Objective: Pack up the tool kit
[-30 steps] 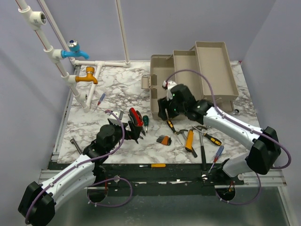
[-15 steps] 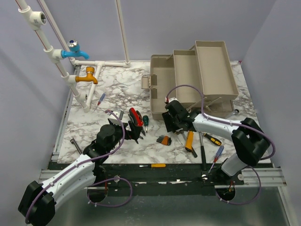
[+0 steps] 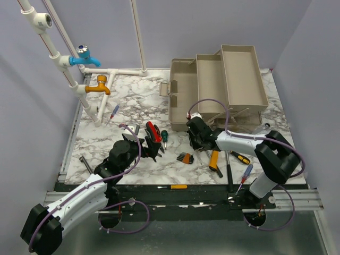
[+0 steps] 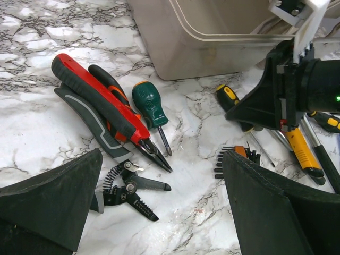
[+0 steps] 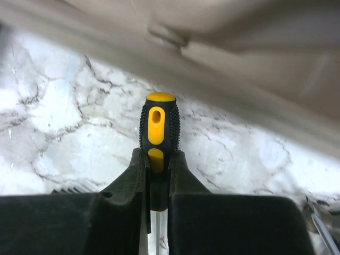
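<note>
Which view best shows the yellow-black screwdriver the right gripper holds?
Right wrist: the screwdriver handle sits centred, clamped in the right gripper. Left wrist shows only its handle ends and shaft; top external hides it under the gripper.

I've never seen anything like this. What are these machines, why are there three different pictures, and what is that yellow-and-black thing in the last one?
These are two robot arms bolted at the near edge of a marble table. The wide picture looks down from above and behind them. The other two come from a small camera on each wrist. The left gripper is open and empty, facing red pliers, a green screwdriver and a wire stripper. The right gripper is shut on the handle of a yellow-and-black screwdriver, close beside the open beige toolbox. More tools, including hex keys, lie loose on the table.
</note>
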Robot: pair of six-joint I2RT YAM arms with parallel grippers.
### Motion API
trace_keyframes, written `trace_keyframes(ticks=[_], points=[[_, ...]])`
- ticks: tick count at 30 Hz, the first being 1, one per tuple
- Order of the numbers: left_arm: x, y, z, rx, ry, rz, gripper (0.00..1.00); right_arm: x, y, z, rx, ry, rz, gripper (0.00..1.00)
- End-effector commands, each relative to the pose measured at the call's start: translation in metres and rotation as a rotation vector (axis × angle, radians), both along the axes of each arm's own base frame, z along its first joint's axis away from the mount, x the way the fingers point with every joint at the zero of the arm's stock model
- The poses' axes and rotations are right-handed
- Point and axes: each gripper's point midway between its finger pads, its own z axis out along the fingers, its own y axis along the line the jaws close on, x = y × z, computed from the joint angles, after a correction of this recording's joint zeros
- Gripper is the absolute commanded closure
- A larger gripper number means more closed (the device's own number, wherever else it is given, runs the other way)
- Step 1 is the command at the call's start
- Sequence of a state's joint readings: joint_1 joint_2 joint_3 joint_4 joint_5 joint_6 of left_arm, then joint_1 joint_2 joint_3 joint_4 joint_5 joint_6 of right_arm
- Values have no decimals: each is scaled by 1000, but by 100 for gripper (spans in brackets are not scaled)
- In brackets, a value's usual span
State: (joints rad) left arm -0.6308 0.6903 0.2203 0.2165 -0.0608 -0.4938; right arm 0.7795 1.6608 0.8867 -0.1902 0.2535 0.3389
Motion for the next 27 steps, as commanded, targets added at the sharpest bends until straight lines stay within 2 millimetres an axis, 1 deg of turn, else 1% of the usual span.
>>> trace_keyframes(ticks=[1,5,6,7,9,12,14,20,22,25,27], points=[[2,-2,7,-4,-27,-5,1,5,9,40,109,-113,52,99],[2,-3,7,-5,-28,-6,2,5,25,102,264,-247,132,99],[2,-3,8,-6,-28,-7,1,4,26,113,293,-280,148,99],[3,-3,8,-6,-29,-7,2,5,28,130,332,-333,155,99],[2,-4,8,-8,-29,-11,1,6,25,153,380,-408,152,99],[3,-4,7,-5,-26,-11,2,8,24,180,434,-492,146,99],[3,-4,7,-5,-27,-12,2,11,23,193,450,-525,131,99],[3,-4,7,-5,-29,-10,1,33,13,227,425,-610,19,99],[3,-3,7,-6,-29,-9,2,38,14,242,425,-639,14,99],[3,-5,8,-8,-28,-16,2,42,17,276,459,-692,13,99],[3,-7,8,-7,-24,-23,1,50,13,299,457,-735,-25,99]])
